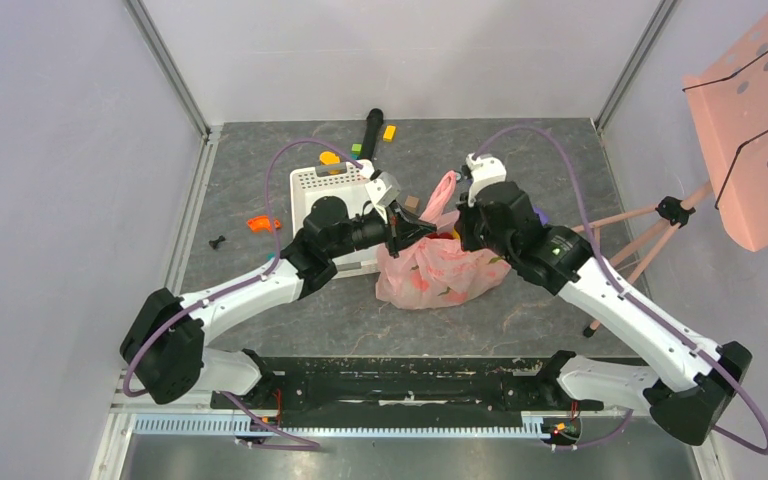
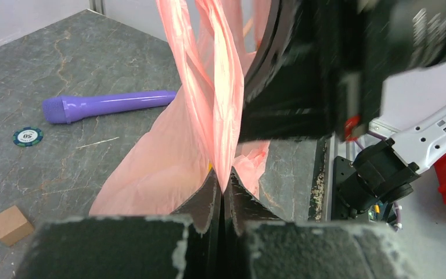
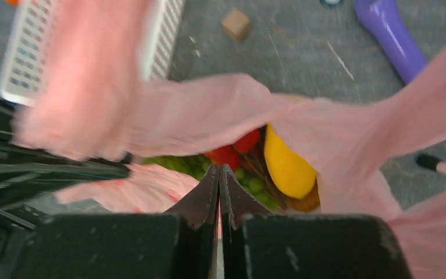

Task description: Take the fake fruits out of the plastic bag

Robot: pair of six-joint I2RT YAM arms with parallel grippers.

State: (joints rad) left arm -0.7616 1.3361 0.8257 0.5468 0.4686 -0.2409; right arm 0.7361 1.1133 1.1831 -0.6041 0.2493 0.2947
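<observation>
Ahead and to the left of the left pincer (image 2: 222, 185) lies a purple cylinder (image 2: 110, 106), with a dark green chip (image 2: 28, 136) near its thick end. A brown cube (image 2: 10, 224) sits far to the pincer's left, and a white perforated basket (image 1: 310, 182) lies under the left arm.

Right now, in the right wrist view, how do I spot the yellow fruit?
Find the pink plastic bag filling the middle of the picture and look into its open mouth. The yellow fruit lies on the right of that opening. Unlike the red fruit and green fruit beside it, it is smooth and long.
</observation>
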